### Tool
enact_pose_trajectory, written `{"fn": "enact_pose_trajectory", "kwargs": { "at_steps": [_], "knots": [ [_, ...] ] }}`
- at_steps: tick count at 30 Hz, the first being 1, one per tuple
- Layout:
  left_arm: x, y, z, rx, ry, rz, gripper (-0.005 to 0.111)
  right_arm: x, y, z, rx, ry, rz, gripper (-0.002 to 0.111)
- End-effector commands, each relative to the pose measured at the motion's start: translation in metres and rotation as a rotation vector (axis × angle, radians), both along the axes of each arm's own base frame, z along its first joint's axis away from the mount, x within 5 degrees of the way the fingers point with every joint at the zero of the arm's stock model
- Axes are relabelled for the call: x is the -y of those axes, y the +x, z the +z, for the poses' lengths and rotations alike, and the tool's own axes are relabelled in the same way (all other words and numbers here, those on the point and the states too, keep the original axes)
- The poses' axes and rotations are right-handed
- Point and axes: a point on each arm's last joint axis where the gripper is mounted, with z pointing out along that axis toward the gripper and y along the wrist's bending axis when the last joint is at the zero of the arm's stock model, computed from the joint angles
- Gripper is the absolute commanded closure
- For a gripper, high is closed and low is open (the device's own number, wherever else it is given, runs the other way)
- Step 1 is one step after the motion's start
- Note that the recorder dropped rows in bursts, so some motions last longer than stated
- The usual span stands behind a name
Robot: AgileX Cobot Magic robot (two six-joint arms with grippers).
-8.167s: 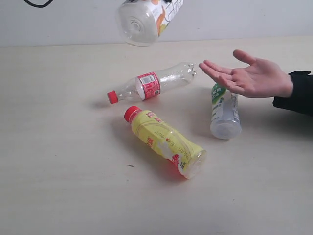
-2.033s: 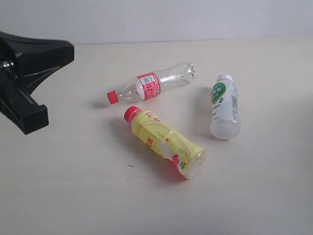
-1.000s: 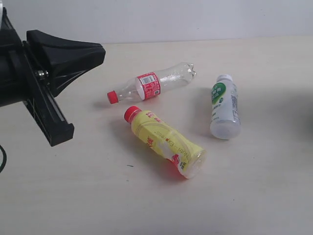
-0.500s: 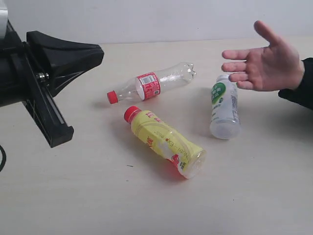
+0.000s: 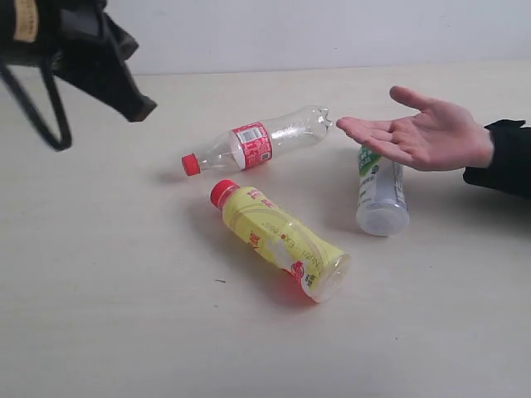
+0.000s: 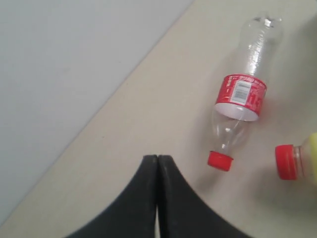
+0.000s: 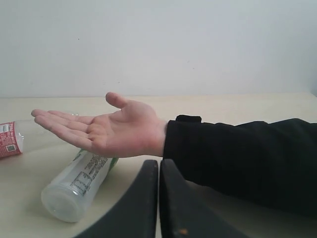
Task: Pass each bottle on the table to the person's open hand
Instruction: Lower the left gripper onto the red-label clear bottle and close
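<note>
At 3 o'clock the hand [image 5: 419, 137] is covering the white bottle [image 5: 382, 203]; my left gripper [image 6: 157, 158] and right gripper [image 7: 159, 163] are each pressing closed.

Three bottles lie on their sides on the pale beige wood-grain table [image 5: 124, 315]. In the middle, the yellow-labelled plastic bottle with red cap [image 5: 278, 239] points its cap to ten o'clock and its base to four. Just behind it at twelve lies the clear plastic bottle with red label and cap [image 5: 257, 143], cap toward eight, base toward two. At three o'clock lies the white plastic bottle with green marks [image 5: 380, 195], base toward six. The person's open hand [image 5: 419, 133] comes in from three o'clock, held over that bottle's cap end, fingertips near the clear bottle's base.
</note>
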Motion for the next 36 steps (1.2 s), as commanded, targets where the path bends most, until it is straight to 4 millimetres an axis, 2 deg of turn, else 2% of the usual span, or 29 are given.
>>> {"fn": "enact_pose_trajectory", "kwargs": {
  "at_steps": [1,2,5,10,13,16,18,23,26,29,36],
  "knots": [
    [0.029,0.035,-0.012,-0.134,0.055,-0.119,0.107,0.000,0.000,-0.001,0.007,-0.002,-0.005,0.106],
    [0.034,0.044,-0.011,-0.157,0.038,-0.125,0.107,0.000,0.000,-0.001,0.007,-0.002,-0.005,0.106],
    [0.047,0.071,-0.027,-0.306,0.028,-0.153,0.107,0.000,0.000,-0.001,0.007,-0.002,-0.005,0.106],
    [0.067,0.103,-0.054,-0.543,0.022,-0.336,0.107,0.000,0.000,-0.001,0.007,-0.005,-0.005,0.106],
    [0.079,0.120,-0.059,-0.563,-0.003,-0.424,0.107,0.000,0.000,-0.001,0.007,-0.005,-0.005,0.106],
    [0.086,0.136,-0.065,-0.525,0.010,-0.438,0.106,0.000,0.000,-0.001,0.007,0.002,-0.006,0.106],
    [0.088,0.139,-0.068,-0.522,0.026,-0.447,0.095,0.000,0.000,-0.001,0.007,0.002,-0.006,0.106],
    [0.090,0.147,-0.077,-0.494,0.027,-0.436,0.032,0.000,0.000,-0.001,0.007,0.002,-0.006,0.106],
    [0.091,0.149,-0.077,-0.469,0.021,-0.430,0.010,0.000,0.000,-0.001,0.007,0.002,-0.006,0.106],
    [0.091,0.150,-0.076,-0.462,0.019,-0.429,0.003,0.000,0.000,-0.001,0.007,0.002,-0.006,0.106],
    [0.092,0.155,-0.076,-0.403,0.015,-0.428,0.002,0.000,0.000,-0.001,0.007,0.002,-0.006,0.106]
  ]
}}
